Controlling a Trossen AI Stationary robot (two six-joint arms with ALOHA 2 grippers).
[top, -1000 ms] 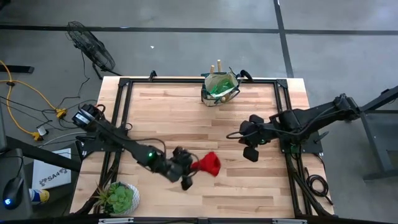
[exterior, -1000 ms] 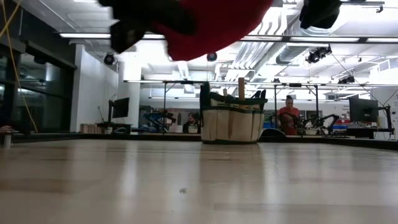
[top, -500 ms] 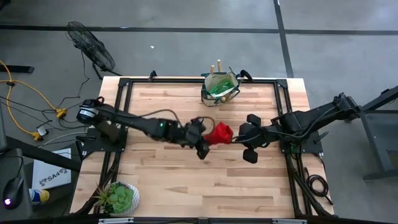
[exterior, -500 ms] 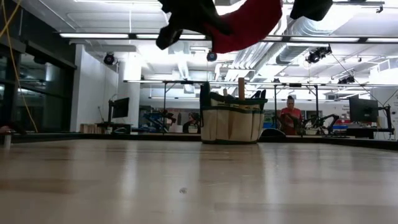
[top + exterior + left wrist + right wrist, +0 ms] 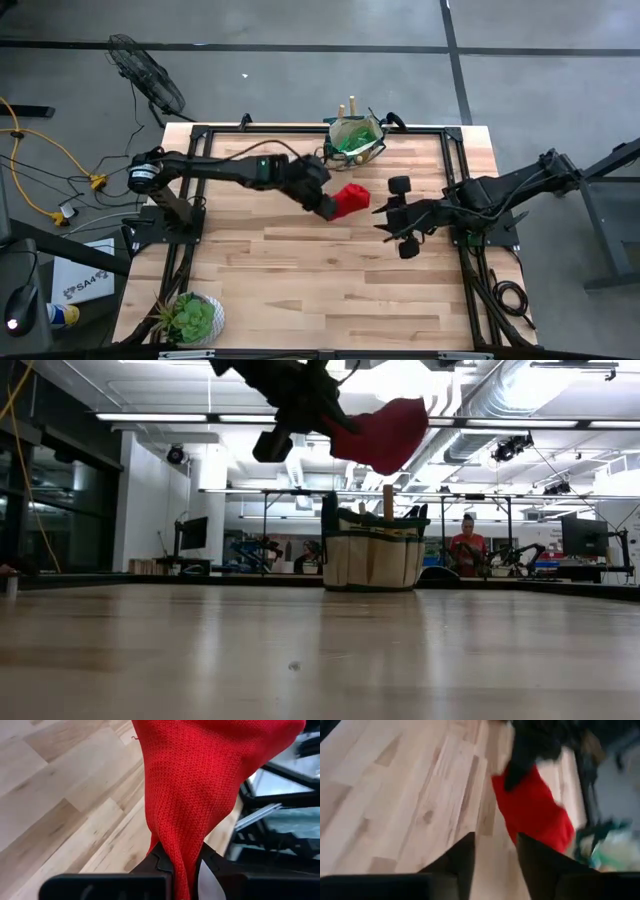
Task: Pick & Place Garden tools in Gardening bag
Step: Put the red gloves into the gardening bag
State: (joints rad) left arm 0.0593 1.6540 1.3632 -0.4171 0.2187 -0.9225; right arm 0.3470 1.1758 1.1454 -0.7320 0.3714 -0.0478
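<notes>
My left gripper (image 5: 328,206) is shut on a red knit glove (image 5: 351,199), held in the air over the table's middle, short of the gardening bag (image 5: 354,142). The tan, green-trimmed bag stands on its base at the table's far edge, with wooden handles and something green sticking out. The glove also shows in the low view (image 5: 382,432), higher than the bag (image 5: 372,555), and in the left wrist view (image 5: 200,780). My right gripper (image 5: 402,215) is open and empty to the right of the glove. My left gripper pinches a bunched end of the red glove (image 5: 176,851) between its two fingers. The fingers (image 5: 300,415) come from the table's left side. The glove is lifted clear of the table and sticks out past the fingertips toward the right (image 5: 400,430).
A potted green plant (image 5: 194,318) stands at the table's near left corner. Black frame rails (image 5: 200,180) run along the left, right and far edges. A person (image 5: 464,546) shows far off in the room behind the table.
My left gripper has carried the glove from the table's near middle toward the far edge and the bag, a little to the right, keeping it clear of the table. My right gripper has stayed about where it was.
</notes>
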